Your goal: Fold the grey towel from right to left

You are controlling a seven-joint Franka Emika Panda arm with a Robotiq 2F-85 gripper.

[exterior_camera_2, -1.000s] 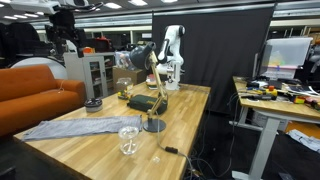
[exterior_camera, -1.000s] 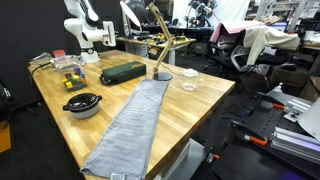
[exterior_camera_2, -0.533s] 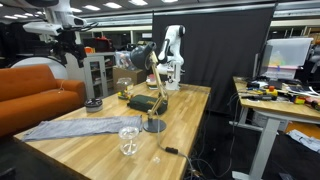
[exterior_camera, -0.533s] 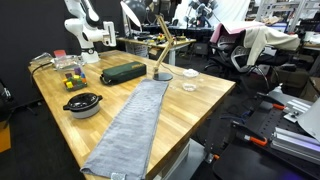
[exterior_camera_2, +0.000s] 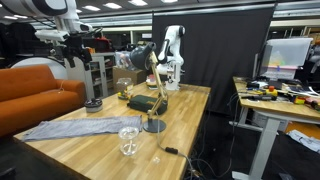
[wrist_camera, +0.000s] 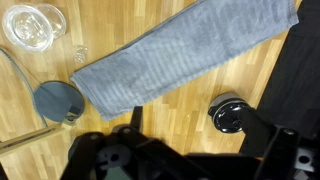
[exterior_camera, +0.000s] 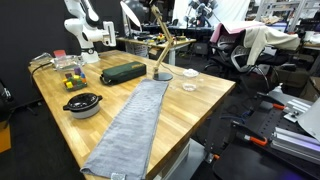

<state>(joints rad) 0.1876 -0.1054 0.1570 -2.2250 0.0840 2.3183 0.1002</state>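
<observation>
Looking down through the wrist camera, I see a glass bowl (wrist_camera: 35, 25) and a round lamp base (wrist_camera: 57, 100). Next comes the grey towel (wrist_camera: 190, 55), lying flat and folded lengthwise on the wooden counter (wrist_camera: 180, 115), with a black bowl (wrist_camera: 230, 113) near its long edge. My gripper (exterior_camera_2: 78, 40) hangs released and empty, high above the counter.

- Ceiling lights (exterior_camera_2: 120, 5) overhead give bright, even light in both exterior views; the table (exterior_camera: 205, 95) shows only faint, soft shadows.
- A black curtain (exterior_camera_2: 215, 45) behind the table's far edge stays dim.
- Wrist view: the wood is sharp, there is glare on the glass bowl (wrist_camera: 33, 25), and the gripper (wrist_camera: 175, 155) is dark and blurred along the bottom.
</observation>
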